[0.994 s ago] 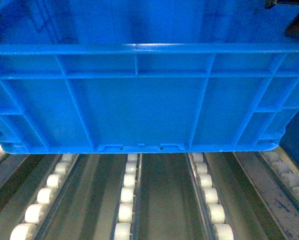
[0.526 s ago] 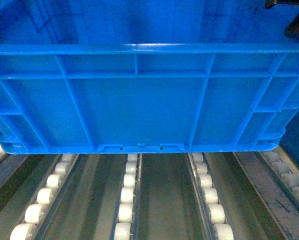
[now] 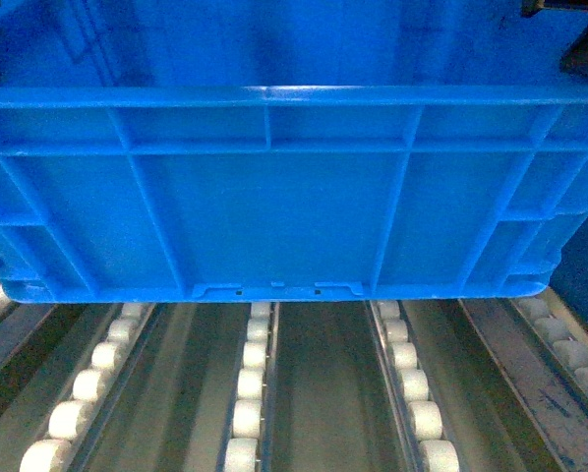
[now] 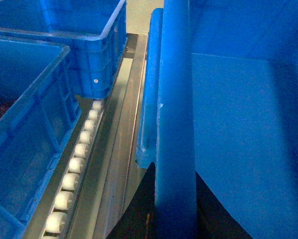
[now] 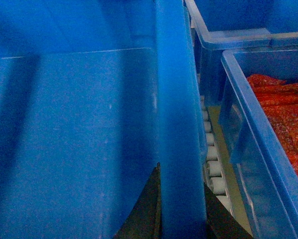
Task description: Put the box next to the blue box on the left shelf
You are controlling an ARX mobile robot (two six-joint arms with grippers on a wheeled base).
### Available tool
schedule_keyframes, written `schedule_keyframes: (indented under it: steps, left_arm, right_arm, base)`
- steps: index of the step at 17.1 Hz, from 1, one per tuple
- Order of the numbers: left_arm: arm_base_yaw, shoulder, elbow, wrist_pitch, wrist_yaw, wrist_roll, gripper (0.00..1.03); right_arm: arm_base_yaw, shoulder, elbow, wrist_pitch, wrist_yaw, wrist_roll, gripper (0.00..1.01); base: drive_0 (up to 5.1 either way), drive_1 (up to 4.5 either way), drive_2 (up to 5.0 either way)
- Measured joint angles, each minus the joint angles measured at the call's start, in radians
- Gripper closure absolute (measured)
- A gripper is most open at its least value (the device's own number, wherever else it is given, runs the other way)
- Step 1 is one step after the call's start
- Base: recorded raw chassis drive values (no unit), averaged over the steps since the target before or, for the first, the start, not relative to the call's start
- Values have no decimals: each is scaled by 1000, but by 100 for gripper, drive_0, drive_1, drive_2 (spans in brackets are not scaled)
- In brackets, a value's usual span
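The box (image 3: pixel 274 206), a big bright-blue ribbed crate, fills the upper head view over the roller rails of the left shelf (image 3: pixel 247 393). Whether its bottom touches the rollers cannot be told. My left gripper (image 4: pixel 174 172) is shut on the box's left rim (image 4: pixel 175 99), one black finger on each side of the wall. At the opposite end my right gripper (image 5: pixel 181 177) is shut on the right rim (image 5: pixel 174 89) the same way. Two other blue boxes stand to the left across a roller rail (image 4: pixel 76 154): a near one (image 4: pixel 24 129) and a farther one (image 4: pixel 84 45).
To the right of the held box stand two more blue crates: a near one (image 5: pixel 258 149) holding red-orange material (image 5: pixel 283 109) and one behind it (image 5: pixel 238 30). A strip of rollers (image 5: pixel 211 159) separates them from the box. Grey rails with white rollers (image 3: pixel 412 393) run toward me.
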Motion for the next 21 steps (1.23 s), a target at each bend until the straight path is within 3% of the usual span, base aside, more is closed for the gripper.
schedule_keyframes:
  steps: [9, 10, 11, 12, 13, 15, 17, 21]
  left_arm:
    - [0, 0, 0, 0, 0, 0, 96]
    - [0, 0, -23, 74, 8, 24, 96]
    - [0, 5, -84, 213, 15, 43, 96]
    - [0, 18, -83, 290, 26, 56, 96]
    - [0, 16, -74, 298, 24, 59, 96]
    - [0, 13, -62, 267, 26, 61, 96]
    - [9, 16, -59, 135, 31, 69, 96]
    - [23, 48, -50, -22, 29, 105, 96]
  right_arm:
    - [0, 0, 0, 0, 0, 0, 92]
    - [0, 0, -1, 12, 10, 0, 92]
    - [6, 4, -61, 188, 68, -58, 92]
    - [23, 5, -78, 282, 126, -109, 92]
    - [26, 4, -77, 320, 135, -140, 92]
    - [28, -3, -58, 250, 115, -129, 92]
    - [28, 0, -48, 100, 42, -77, 92]
    - [28, 44, -48, -28, -53, -17, 93]
  base:
    - [0, 0, 0]
    - [0, 0, 0]
    - [0, 0, 0]
    - [0, 0, 0]
    - [0, 0, 0]
    - [0, 0, 0]
    - [0, 0, 0]
    - [0, 0, 0]
